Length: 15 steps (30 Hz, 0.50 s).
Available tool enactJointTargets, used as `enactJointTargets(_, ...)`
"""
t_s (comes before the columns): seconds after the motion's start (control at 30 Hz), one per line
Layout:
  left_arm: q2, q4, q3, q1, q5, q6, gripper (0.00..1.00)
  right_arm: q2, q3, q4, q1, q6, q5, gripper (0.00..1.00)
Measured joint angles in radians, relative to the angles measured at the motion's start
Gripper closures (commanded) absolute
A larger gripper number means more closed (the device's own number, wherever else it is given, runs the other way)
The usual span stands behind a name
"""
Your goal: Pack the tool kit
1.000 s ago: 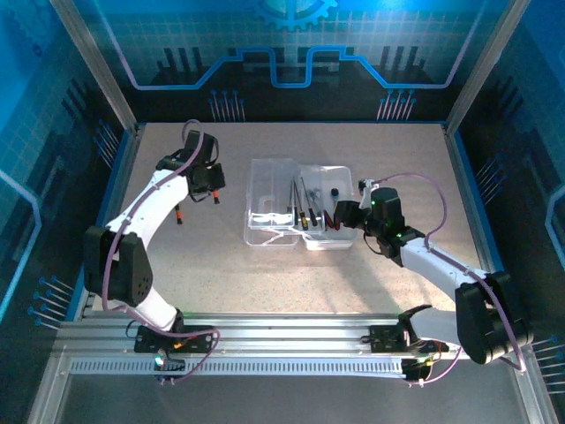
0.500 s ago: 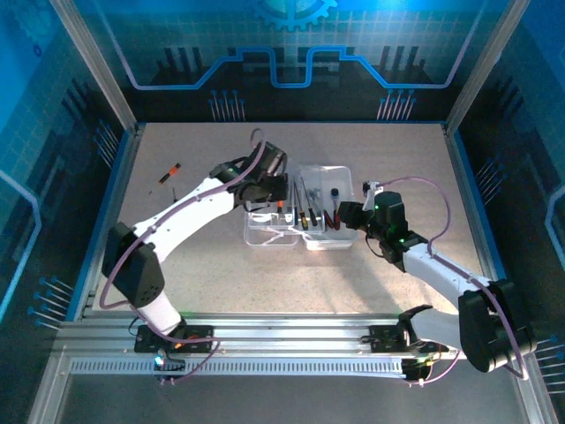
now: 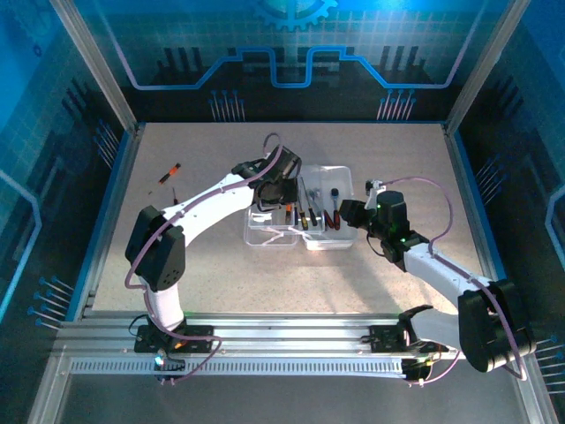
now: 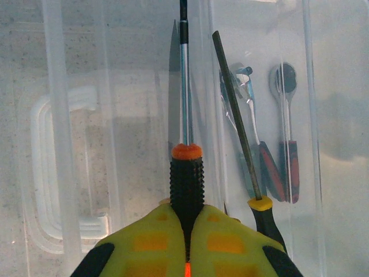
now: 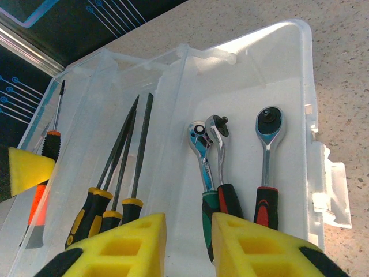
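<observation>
The clear case lies open mid-table, its lid (image 3: 262, 231) on the left and its base (image 3: 342, 173) on the right. My left gripper (image 3: 284, 196) hangs over the seam between them, shut on a screwdriver (image 4: 187, 179) with a black knurled handle and an orange collar. Its shaft points away over the plastic. The left gripper (image 4: 188, 234) hides the rear of the handle. In the base (image 5: 288, 69) lie three ratchets (image 5: 266, 167), and in the lid several yellow-and-black screwdrivers (image 5: 118, 173). My right gripper (image 5: 188, 245) hovers open at the base's near end, with nothing between its fingers.
Another small orange-and-black screwdriver (image 3: 169, 173) lies on the table far left, near the blue side wall. The lid's moulded handle (image 4: 46, 173) shows through the plastic. Aluminium rails run along the near edge by the arm bases.
My left arm has swung right from the table's left side to above the case, carrying the screwdriver. The right arm has barely moved.
</observation>
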Motion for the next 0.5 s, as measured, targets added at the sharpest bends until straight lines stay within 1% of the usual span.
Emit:
enactJointTargets(0.07,0.000,0.000,0.000,0.000,0.000,0.001,0.83,0.000,0.000,0.000,0.000,0.000,0.000,0.71)
enactJointTargets(0.13,0.000,-0.001,0.000,0.000,0.003,-0.004,0.70,0.000,0.000,0.000,-0.001,0.000,0.000,0.70)
enactJointTargets(0.23,0.000,-0.011,0.002,0.001,-0.002,0.001,0.58,0.000,0.000,0.000,-0.002,0.000,0.000,0.68)
enactJointTargets(0.5,-0.030,-0.032,0.035,-0.002,-0.009,0.027,0.47,-0.005,-0.011,0.003,-0.002,0.000,0.005,0.68)
